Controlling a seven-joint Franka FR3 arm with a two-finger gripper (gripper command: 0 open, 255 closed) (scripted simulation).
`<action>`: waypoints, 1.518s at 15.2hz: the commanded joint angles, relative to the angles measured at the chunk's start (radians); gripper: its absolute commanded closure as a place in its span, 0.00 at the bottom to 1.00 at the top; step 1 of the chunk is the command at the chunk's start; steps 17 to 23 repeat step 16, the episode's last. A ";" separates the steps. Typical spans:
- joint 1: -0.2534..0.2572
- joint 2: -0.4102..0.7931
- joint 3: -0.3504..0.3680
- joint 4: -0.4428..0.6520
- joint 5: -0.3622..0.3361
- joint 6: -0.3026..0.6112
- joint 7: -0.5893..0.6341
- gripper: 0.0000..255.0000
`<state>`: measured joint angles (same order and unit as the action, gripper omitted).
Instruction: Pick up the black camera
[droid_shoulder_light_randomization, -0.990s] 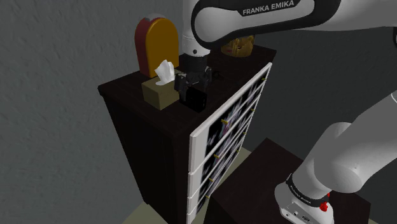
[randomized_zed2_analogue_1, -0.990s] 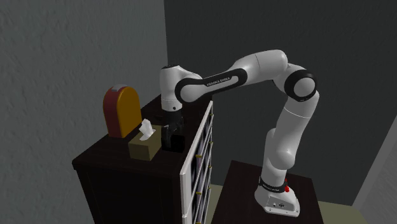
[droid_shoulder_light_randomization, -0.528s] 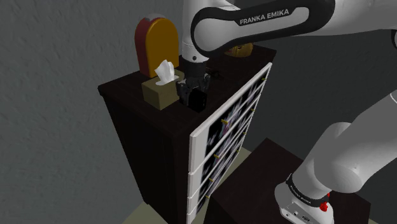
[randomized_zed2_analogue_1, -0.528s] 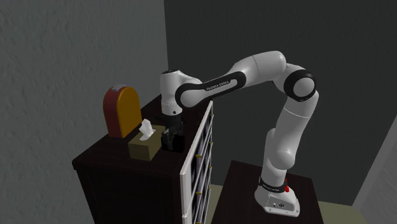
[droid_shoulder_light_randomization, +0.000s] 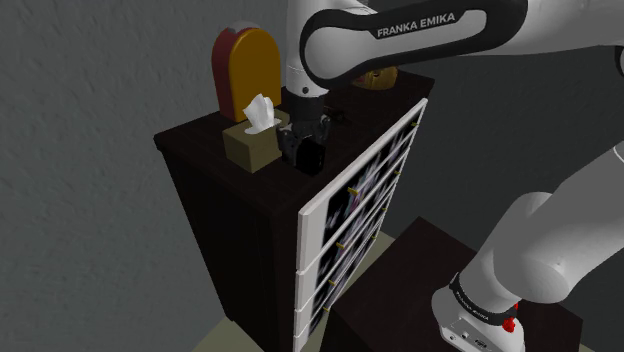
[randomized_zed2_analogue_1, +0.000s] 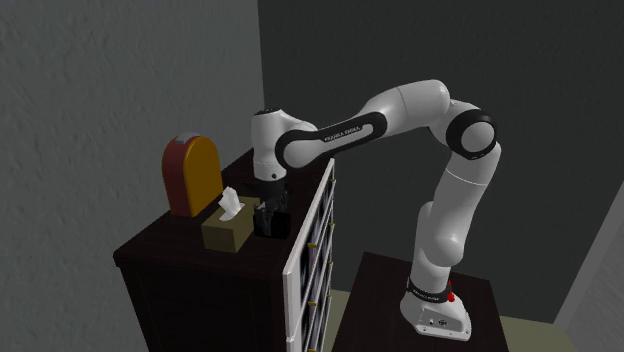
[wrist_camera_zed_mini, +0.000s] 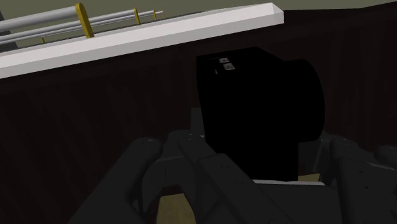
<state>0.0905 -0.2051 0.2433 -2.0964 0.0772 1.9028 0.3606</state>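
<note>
Gripper (wrist_camera_zed_mini: 261, 151), all black and two-fingered, is clamped on the boxy black camera (wrist_camera_zed_mini: 254, 95) with a round lens barrel. In the wrist view the camera body sits wedged between both fingers (wrist_camera_zed_mini: 197, 159). Just beyond it runs the dark brown wooden cabinet top (wrist_camera_zed_mini: 95, 121), then the white drawer front (wrist_camera_zed_mini: 146, 38) with yellow handles.

Shoulder view: the camera hangs tilted under the gripper near the cabinet's front edge, just beside the tan tissue box (droid_shoulder_light_randomization: 246, 150). The red-and-orange arched object (droid_shoulder_light_randomization: 248, 65) stands farther back.

Versus 1.0 s ago: the arm and the camera have shifted only slightly. Versus 0.5 s ago: no visible change.

Hard to make out: black on black hides the finger-to-camera contact lines. Whether the camera's base touches the cabinet top, I cannot tell. A golden object (droid_shoulder_light_randomization: 375, 76) is mostly hidden behind the arm.
</note>
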 joint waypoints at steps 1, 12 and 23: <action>0.000 -0.002 -0.001 0.020 0.000 -0.023 0.000 1.00; -0.003 -0.005 -0.006 0.164 -0.003 -0.170 0.004 1.00; -0.004 -0.003 -0.006 0.196 -0.004 -0.199 0.005 1.00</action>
